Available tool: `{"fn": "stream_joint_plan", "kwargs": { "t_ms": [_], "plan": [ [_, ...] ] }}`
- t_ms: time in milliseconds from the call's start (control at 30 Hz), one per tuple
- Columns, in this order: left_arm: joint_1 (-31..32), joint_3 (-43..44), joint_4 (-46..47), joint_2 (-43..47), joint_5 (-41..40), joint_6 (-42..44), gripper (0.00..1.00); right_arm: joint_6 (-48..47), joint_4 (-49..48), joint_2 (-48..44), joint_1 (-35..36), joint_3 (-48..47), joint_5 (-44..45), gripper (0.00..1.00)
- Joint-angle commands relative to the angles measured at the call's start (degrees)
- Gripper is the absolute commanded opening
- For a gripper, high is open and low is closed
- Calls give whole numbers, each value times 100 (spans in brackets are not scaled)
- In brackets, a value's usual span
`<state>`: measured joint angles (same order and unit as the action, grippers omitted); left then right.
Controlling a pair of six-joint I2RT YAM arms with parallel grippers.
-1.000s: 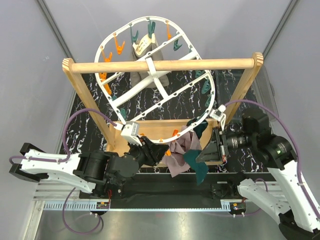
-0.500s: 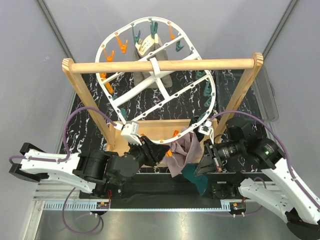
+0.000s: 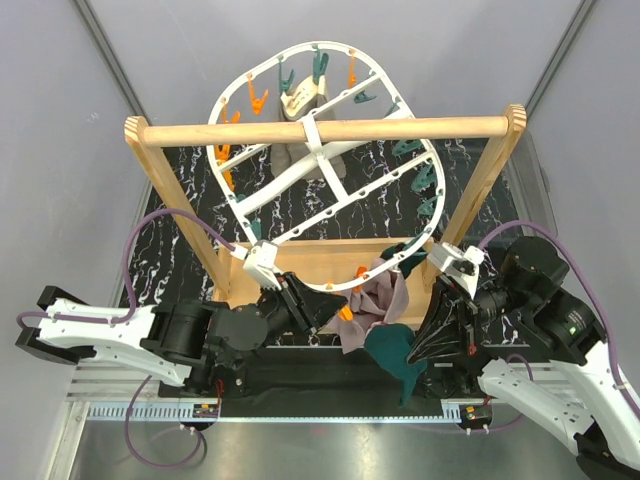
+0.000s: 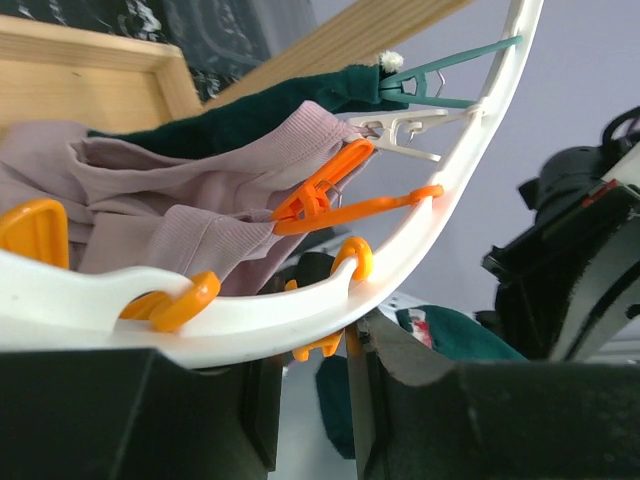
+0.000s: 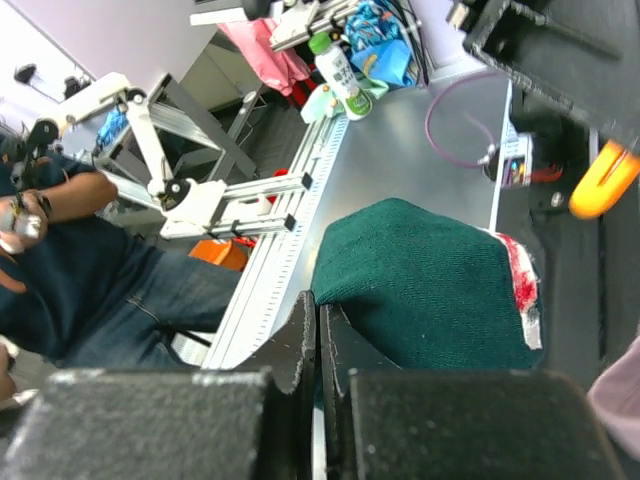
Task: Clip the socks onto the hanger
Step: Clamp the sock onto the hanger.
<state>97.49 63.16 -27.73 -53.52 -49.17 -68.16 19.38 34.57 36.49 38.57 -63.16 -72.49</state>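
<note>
The white oval hanger (image 3: 283, 180) hangs from the wooden rail, with orange and teal pegs round its rim. My left gripper (image 3: 305, 300) is shut on its near rim (image 4: 300, 315), which crosses just above my fingertips (image 4: 312, 345). A mauve-pink sock (image 3: 380, 300) hangs from an orange peg (image 4: 320, 195). A dark teal sock (image 3: 392, 355) hangs beside it under a teal peg (image 4: 430, 85). My right gripper (image 3: 415, 350) is shut, and another teal sock is held in its closed tips (image 5: 318, 305).
The wooden rail stand (image 3: 320, 129) spans the table over a black marbled mat (image 3: 180, 240). A grey-beige cloth with a white label (image 3: 300, 100) hangs at the hanger's far rim. The right wrist view shows a seated person (image 5: 80, 260) beyond the table's edge.
The hanger has turned, its far pegs swinging to the right. My right gripper has moved toward the near edge with the other teal sock. The left gripper keeps its hold.
</note>
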Motion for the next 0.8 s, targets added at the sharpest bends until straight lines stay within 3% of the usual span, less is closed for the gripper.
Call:
{"fn": "stream_joint_plan", "kwargs": {
  "t_ms": [0, 333, 767],
  "plan": [
    [24, 100, 618, 34, 592, -356, 0, 58, -1012, 60, 37, -4, -450, 0],
    [24, -75, 1128, 262, 962, -1120, 0, -285, -1681, 218, 37, 66, -442, 0],
    [33, -216, 1454, 342, 1102, -1393, 0, -583, -2306, -37, 37, 585, -90, 0]
  ]
}}
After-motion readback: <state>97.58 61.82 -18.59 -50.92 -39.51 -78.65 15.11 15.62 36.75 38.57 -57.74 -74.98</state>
